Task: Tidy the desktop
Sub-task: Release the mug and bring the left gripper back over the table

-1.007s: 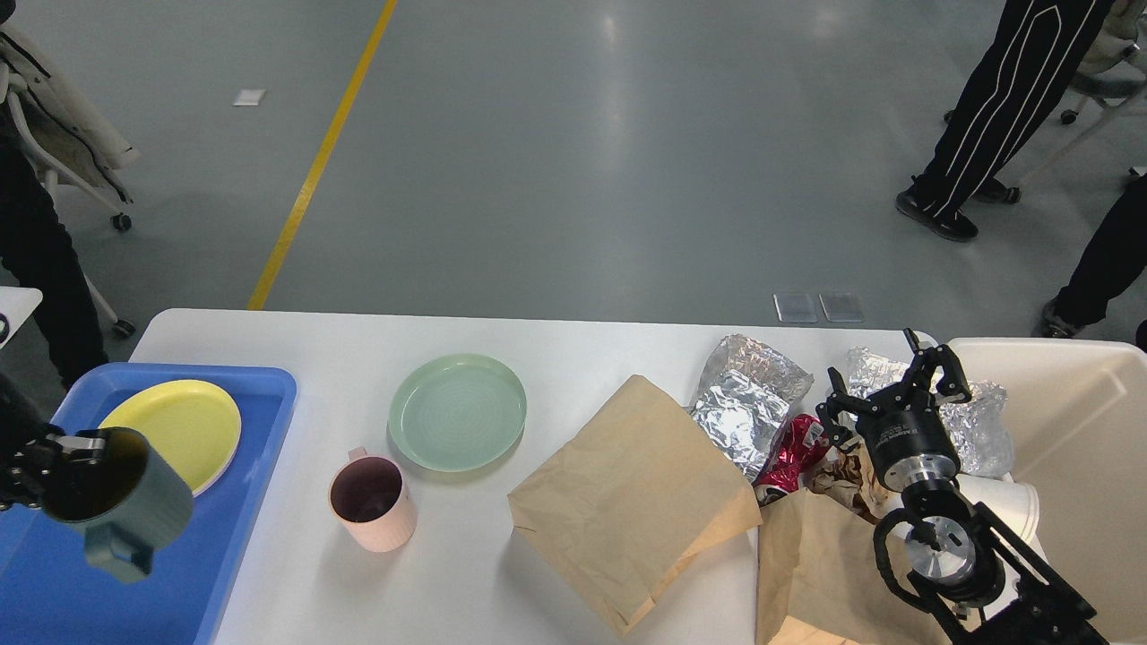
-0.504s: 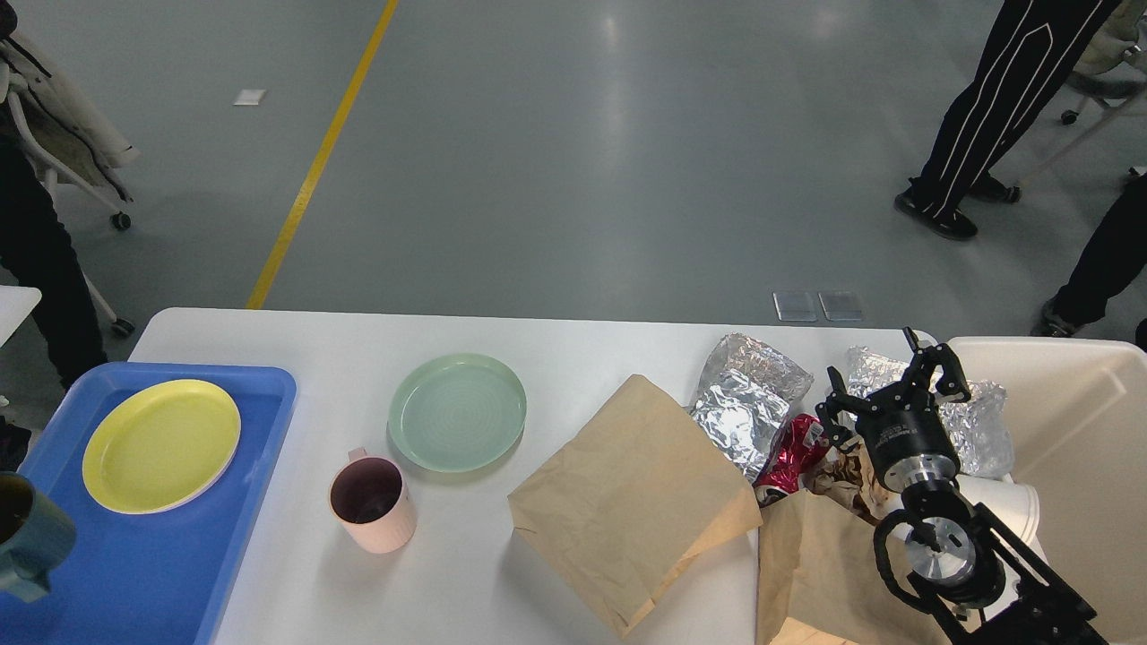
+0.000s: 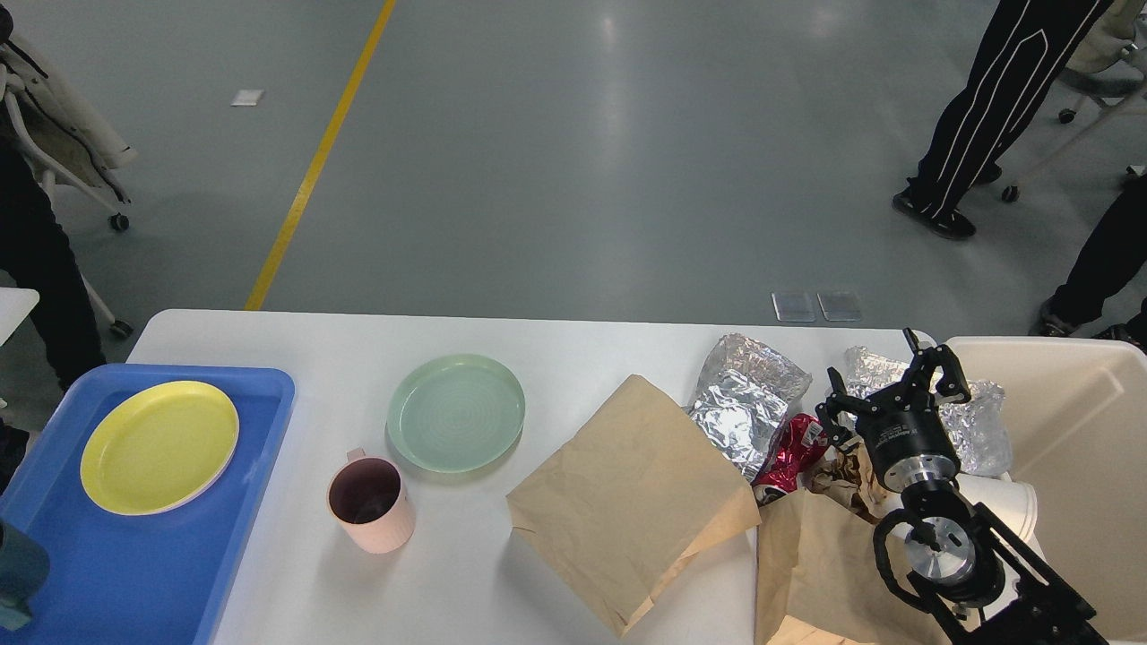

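Teal mug [image 3: 20, 573] at the lower-left edge has slid further out of frame since half a second ago; whatever perhaps holds it is out of view. Black right gripper [image 3: 887, 381], fingers spread and empty, has stayed above crumpled foil [image 3: 972, 421] on the wide white desktop [image 3: 573, 349] across the lower frame.

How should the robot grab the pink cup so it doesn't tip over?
Best guess: come from above and pinch the rim of the pink cup, one finger inside and one outside. It stands upright with its mouth open and bare desktop around it. Its small handle points to the far left, so grip the near or right side of the rim.
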Robot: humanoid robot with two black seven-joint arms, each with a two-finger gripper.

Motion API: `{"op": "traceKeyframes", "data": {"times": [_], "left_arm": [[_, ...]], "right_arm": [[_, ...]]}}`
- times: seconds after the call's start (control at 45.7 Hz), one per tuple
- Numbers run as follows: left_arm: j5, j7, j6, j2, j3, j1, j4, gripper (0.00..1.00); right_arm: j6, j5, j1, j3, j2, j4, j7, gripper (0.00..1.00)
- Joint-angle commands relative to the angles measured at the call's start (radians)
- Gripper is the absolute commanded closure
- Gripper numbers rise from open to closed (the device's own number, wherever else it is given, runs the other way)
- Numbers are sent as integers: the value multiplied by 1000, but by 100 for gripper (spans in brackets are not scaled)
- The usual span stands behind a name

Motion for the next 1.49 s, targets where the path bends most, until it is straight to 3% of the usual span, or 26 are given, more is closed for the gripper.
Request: {"op": "traceKeyframes", "data": {"times": [0.0,0.066,0.109,0.328,0.394,0.745,0.985,1.073,1.248,1.467], "left_arm": [[-5,-6,0,3,0,1,3,100],[-6,-3,3,-2,0,1,3,96],[-8,0,9,-3,0,1,3,88],[-106,-11,17,-8,14,4,3,18],[-137,-2,8,-6,14,15,2,6],[-143,0,15,1,21,10,2,5],[-143,1,-4,3,108,-82,-27,5],[-145,1,-9,5,200,-207,-136,5],[-160,1,0,-26,486,-599,-437,5],[-374,0,0,-277,768,-1013,-717,5]], "right_arm": [[0,0,0,0,0,0,0,0],[0,0,0,0,0,0,0,0],[0,0,0,0,-1,0,0,0],[0,0,0,0,0,0,0,0],[0,0,0,0,0,0,0,0],[0,0,0,0,0,0,0,0],[0,0,0,0,0,0,1,0],[0,0,0,0,0,0,0,0],[0,0,0,0,0,0,1,0],[0,-1,0,0,0,0,0,0]]}}
